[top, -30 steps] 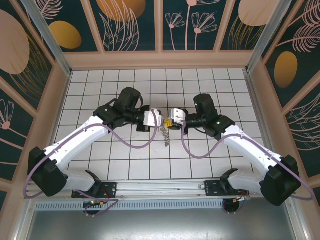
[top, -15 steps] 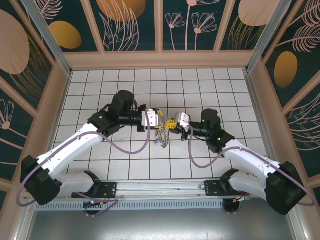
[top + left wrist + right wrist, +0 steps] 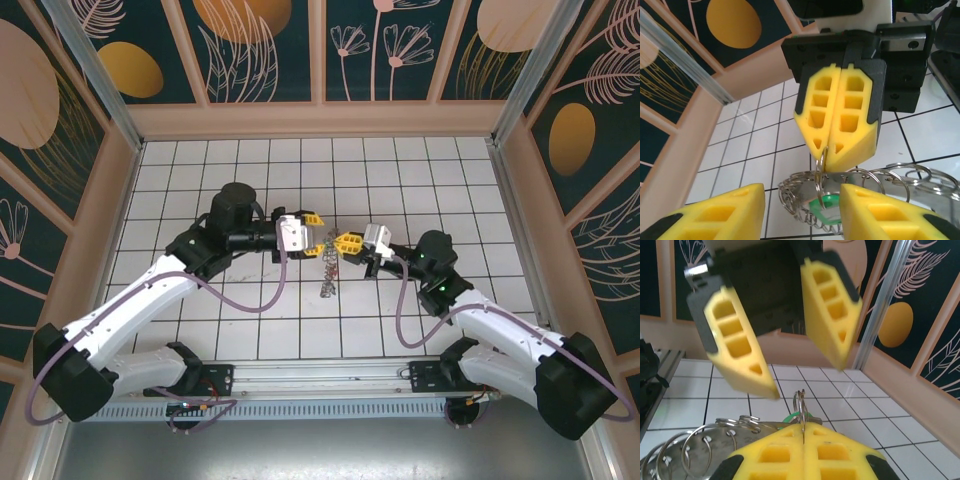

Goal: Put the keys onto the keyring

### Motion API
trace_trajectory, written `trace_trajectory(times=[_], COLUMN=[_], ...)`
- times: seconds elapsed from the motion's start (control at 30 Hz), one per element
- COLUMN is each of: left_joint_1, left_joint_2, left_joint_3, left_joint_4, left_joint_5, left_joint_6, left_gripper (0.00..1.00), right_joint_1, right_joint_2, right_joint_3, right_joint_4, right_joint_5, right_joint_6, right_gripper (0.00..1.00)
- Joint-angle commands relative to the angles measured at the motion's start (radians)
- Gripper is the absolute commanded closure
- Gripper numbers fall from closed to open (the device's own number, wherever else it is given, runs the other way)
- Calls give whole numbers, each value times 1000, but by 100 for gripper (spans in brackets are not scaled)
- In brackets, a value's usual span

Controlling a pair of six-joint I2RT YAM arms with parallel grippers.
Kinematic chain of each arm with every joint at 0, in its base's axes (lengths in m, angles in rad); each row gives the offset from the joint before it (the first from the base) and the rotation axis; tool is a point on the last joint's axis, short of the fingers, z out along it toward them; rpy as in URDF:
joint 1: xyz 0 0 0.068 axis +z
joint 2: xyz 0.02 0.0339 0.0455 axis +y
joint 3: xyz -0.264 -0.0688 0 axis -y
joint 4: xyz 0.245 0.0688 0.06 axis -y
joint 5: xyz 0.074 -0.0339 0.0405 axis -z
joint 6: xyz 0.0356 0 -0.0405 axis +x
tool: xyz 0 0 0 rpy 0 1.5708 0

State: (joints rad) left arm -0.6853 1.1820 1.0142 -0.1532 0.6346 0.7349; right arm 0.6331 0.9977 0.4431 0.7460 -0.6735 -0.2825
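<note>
The right gripper has its two matte yellow pads, wedge-shaped and moulded with square hollow cells, pressed flat together on one thin wire loop of the keyring. This keyring is a floppy, shiny, silvery chain of many small round wire rings, and it hangs down over the white tiled table, in the middle between the two arms. The left gripper stands just in front with the same kind of pads held apart and gripping nothing, and a green plastic key head shows among the rings.
</note>
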Motion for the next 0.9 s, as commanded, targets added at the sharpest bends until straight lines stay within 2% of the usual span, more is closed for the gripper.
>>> trace_trajectory(times=[0.0, 0.1, 0.2, 0.3, 0.53, 0.6, 0.8, 0.83, 0.87], left_joint_1=[5, 5, 4, 4, 6, 4, 5, 4, 5], left_joint_2=[22, 39, 54, 56, 39, 36, 25, 29, 33], left_joint_3=[12, 15, 19, 29, 20, 13, -4, -5, -4], left_joint_4=[51, 55, 65, 85, 110, 120, 188, 184, 178], left_joint_5=[58, 73, 85, 104, 135, 150, 172, 186, 198], left_joint_6=[-20, -8, -7, -17, -48, -62, -131, -131, -127], left_gripper=[57, 61, 72, 88, 95, 100, 100, 88, 83], right_joint_1=[5, 5, 7, 7, 8, 8, 8, 4, 2], right_joint_2=[4, 12, 13, 11, 16, 18, 18, 19, 19], right_joint_3=[-11, -12, -11, -1, 19, 20, 51, 45, 38], right_joint_4=[161, 187, 183, 132, 91, 85, -63, -58, -43], right_joint_5=[-9, -6, -14, -70, -100, -102, -75, -66, -66], right_joint_6=[71, 93, 91, 47, 20, 13, -81, -81, -71], right_gripper=[100, 100, 100, 100, 100, 100, 100, 100, 100])
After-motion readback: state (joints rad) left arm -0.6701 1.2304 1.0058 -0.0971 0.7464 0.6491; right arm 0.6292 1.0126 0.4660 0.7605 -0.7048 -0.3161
